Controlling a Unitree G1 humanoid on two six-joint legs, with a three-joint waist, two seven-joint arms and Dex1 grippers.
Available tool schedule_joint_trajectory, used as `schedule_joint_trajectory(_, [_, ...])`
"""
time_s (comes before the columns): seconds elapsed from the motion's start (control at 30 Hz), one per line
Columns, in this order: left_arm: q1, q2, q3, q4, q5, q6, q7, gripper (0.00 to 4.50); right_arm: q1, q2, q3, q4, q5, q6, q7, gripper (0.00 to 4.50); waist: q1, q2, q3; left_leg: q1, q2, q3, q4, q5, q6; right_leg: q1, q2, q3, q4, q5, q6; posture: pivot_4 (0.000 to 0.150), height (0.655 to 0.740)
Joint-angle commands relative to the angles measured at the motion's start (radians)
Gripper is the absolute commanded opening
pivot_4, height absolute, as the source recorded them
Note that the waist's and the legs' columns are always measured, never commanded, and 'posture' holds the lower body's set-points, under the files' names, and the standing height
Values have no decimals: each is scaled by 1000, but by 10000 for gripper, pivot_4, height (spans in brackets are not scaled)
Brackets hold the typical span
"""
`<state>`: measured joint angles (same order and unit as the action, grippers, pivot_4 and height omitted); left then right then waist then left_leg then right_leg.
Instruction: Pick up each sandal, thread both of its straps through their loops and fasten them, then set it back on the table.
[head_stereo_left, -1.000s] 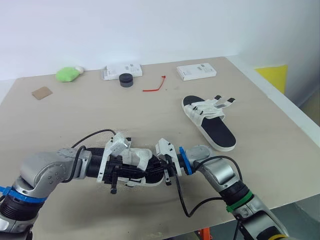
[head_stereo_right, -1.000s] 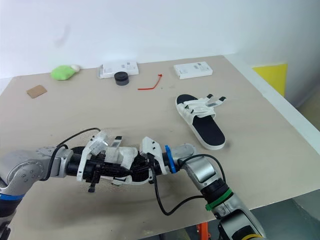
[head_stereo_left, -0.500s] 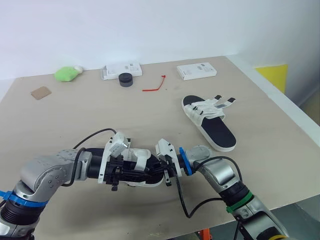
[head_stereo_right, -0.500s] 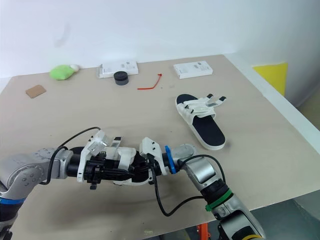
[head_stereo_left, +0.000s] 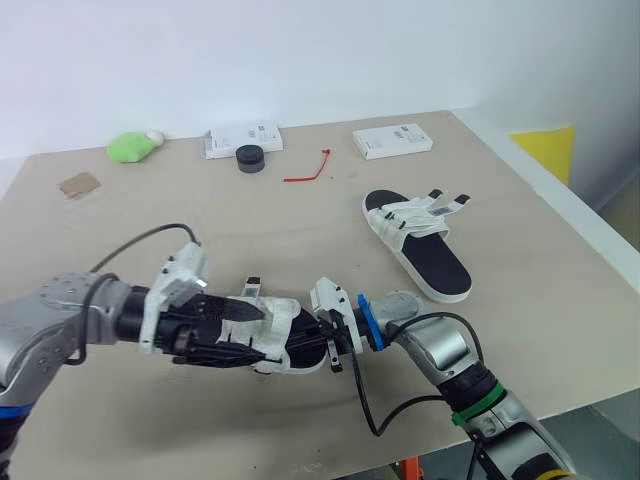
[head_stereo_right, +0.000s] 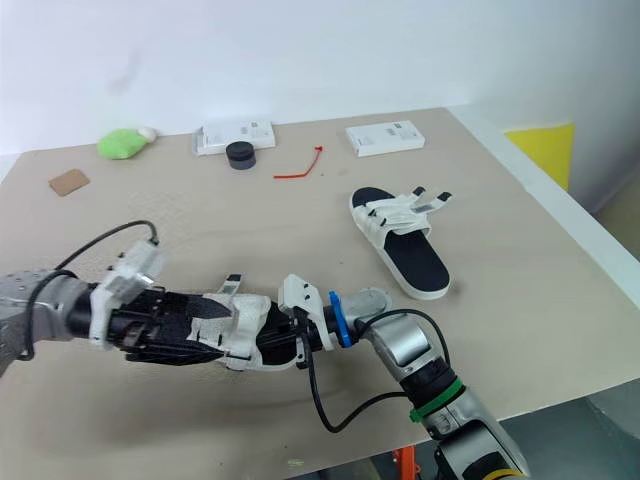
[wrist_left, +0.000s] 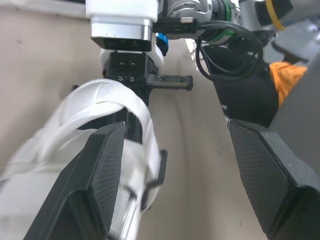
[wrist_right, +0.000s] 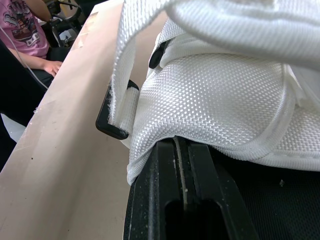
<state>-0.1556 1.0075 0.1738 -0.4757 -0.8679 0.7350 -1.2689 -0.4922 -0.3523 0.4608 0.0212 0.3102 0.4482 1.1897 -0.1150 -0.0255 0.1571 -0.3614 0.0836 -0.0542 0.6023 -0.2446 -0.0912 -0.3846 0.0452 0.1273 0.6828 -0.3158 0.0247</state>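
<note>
Surface, beige and broad, carries everything here. The held sandal lies lengthwise along the near edge, between the two hands, its black sole low over the surface and its white webbing straps arching above it. The second sandal sits on the surface well apart, to the right and farther back, sole down, with the black-tipped ends of its straps sticking out toward the right. The left hand reaches in from the left with its fingers spread wide; in the left wrist view one finger lies against the white webbing and the other stands well clear of it, so this hand grips nothing. The right hand comes in from the right and is closed on the right end of the held sandal. In the right wrist view a black loop hangs at the side of the webbing with a strap passing through it. Along the far edge lie two white boxes, a green lump to the left, a brown card scrap, a black round lid and a red tie.
</note>
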Motion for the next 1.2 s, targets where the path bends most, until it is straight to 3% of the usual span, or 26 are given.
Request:
schedule_joint_trajectory(0.03, [141, 29, 108, 1, 49, -108, -110, 33563, 48, -15, 57, 61, -58, 49, -22, 0, -1, 1, 0, 0, 0, 0, -1, 0, 0, 0, 0, 1, 0, 0, 0, 1500, 7400])
schedule_joint_trajectory(0.17, [399, 16, 132, -46, 183, -269, -177, 33563, 55, -14, 62, 53, -60, 51, -19, 0, -2, -1, -1, -2, 1, 0, -1, 0, 0, -3, 0, 0, 0, -2, -2, 1500, 7400])
schedule_joint_trajectory(0.3, [500, -114, 84, -68, 265, -394, -68, 33563, 55, -9, 68, 51, -61, 53, -17, 0, 1, -1, 0, -6, 2, -1, -1, 0, 0, -6, 0, -1, 0, -1, -3, 1500, 7400])
schedule_joint_trajectory(0.43, [509, -210, 26, -68, 342, -457, 29, 33563, 55, -7, 71, 47, -61, 55, -16, 0, 1, -3, -1, -6, 2, 1, 0, 0, 0, -6, 0, 1, -1, 0, -2, 1500, 7400])
schedule_joint_trajectory(0.7, [490, -262, -43, -54, 394, -485, 128, 33563, 61, -11, 71, 39, -61, 60, -18, 0, 1, -4, -1, -6, 2, 0, 0, 0, 0, -6, 1, 1, -1, 0, -3, 1500, 7400])
schedule_joint_trajectory(1.2, [416, -272, -119, -72, 314, -406, 143, 33563, 60, -5, 72, 45, -63, 57, -28, 0, 1, -4, -2, -6, 2, 0, 1, 0, 0, -5, 1, 0, -1, 1, -3, 1500, 7400])
